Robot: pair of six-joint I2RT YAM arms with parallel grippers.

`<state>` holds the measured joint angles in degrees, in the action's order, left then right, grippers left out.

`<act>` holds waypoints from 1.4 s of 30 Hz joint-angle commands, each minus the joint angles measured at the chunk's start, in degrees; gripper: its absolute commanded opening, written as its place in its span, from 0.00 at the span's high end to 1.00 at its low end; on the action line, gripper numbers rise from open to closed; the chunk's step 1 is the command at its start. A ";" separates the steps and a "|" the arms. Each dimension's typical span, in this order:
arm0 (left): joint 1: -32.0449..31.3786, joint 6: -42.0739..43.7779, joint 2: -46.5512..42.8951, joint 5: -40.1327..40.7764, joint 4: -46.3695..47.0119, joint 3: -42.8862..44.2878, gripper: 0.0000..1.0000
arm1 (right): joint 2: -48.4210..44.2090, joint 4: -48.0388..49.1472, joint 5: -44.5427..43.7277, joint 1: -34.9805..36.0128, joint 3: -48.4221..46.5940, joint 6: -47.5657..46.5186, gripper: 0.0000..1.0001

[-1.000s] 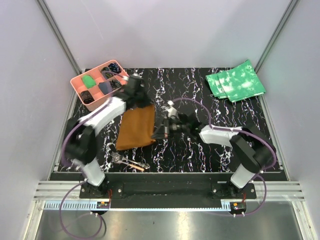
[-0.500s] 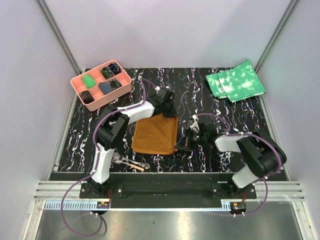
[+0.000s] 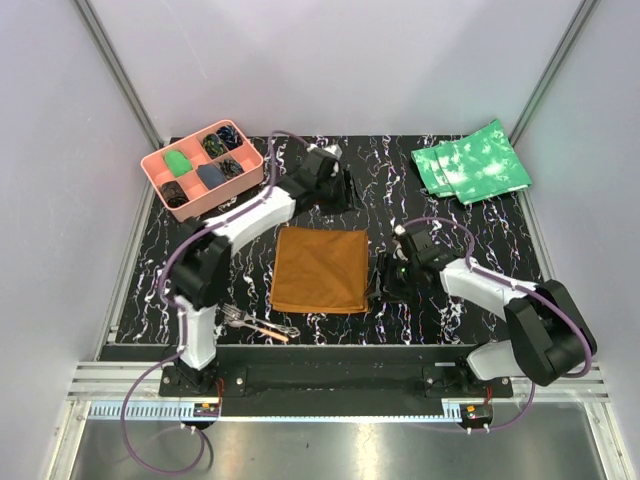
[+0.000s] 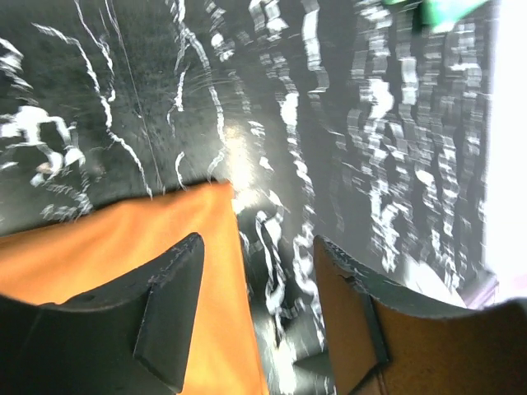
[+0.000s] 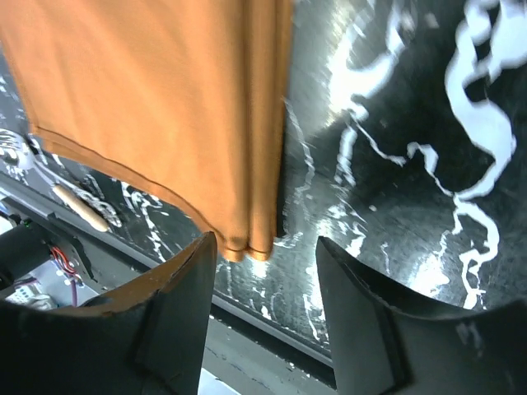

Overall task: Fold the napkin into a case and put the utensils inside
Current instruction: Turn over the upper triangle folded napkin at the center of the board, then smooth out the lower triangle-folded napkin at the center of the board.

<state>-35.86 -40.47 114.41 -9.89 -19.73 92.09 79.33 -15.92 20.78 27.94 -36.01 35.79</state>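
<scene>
Two layers show along the napkin (image 3: 320,270) right edge; it lies flat mid-table, soft and limp, likely to sag, so pinch a corner or hem. Left gripper (image 4: 255,247) and right gripper (image 5: 265,247) stand open, empty. Utensils (image 3: 258,325) lie near the front edge.

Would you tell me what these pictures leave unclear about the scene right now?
- Utensils: top view, too small to tell apart; right wrist view, only a tan handle and metal parts show past the napkin.
- Pink tray contents: top view, too small.
- Napkin's layer count: left wrist view, blurred; top view, too small.
</scene>
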 commanded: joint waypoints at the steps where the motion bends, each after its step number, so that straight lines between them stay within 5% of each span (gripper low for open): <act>1: 1.23 6.89 -16.28 -0.04 -5.23 -4.36 0.41 | 0.38 -6.31 -1.63 -0.26 -5.38 -4.76 0.39; 8: 2.81 8.04 -32.39 1.37 -5.32 -25.61 0.41 | 5.30 -4.21 3.73 -0.17 -6.18 -4.59 0.41; 15: 6.75 7.42 -39.35 0.93 -5.15 -35.05 0.37 | 9.79 -1.31 7.44 -0.17 -6.09 -4.41 0.46; 18: 8.60 7.07 -39.61 -1.35 -4.88 -36.28 0.36 | 10.49 -1.39 6.39 -0.17 -6.53 -4.50 0.55; 22: 9.93 6.81 -39.70 -1.18 -4.88 -36.72 0.31 | 10.67 -2.71 3.58 -2.18 -6.01 -4.24 0.91; 27: 12.83 5.05 -39.44 -1.27 -4.80 -37.42 0.31 | 5.94 -9.20 -5.73 -4.91 -4.95 -5.46 0.97; 28: 12.83 4.79 -39.27 -1.10 -4.27 -37.43 0.32 | 5.40 -10.08 -7.75 -5.26 -5.12 -5.29 0.95; 33: 13.27 1.55 -32.61 -4.61 0.90 -36.03 0.47 | 5.31 -13.43 -9.44 -5.71 -10.91 -7.48 0.44; 36: 14.85 -0.66 -27.16 -7.25 5.04 -35.06 0.53 | 9.24 -11.68 -7.77 -5.79 -21.25 -12.56 0.25; 39: 15.73 0.12 -23.37 -5.32 5.58 -32.95 0.39 | 16.87 -13.08 -7.86 -6.76 -31.36 -16.79 0.23; 42: 17.13 0.83 -19.94 -3.82 4.00 -30.84 0.38 | 23.73 -12.12 -6.54 -8.86 -37.97 -17.51 0.26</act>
<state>-20.38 -39.75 91.83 -14.22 -18.39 56.36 95.44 -29.08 14.22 21.65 -65.60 23.16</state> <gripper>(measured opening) 0.617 0.760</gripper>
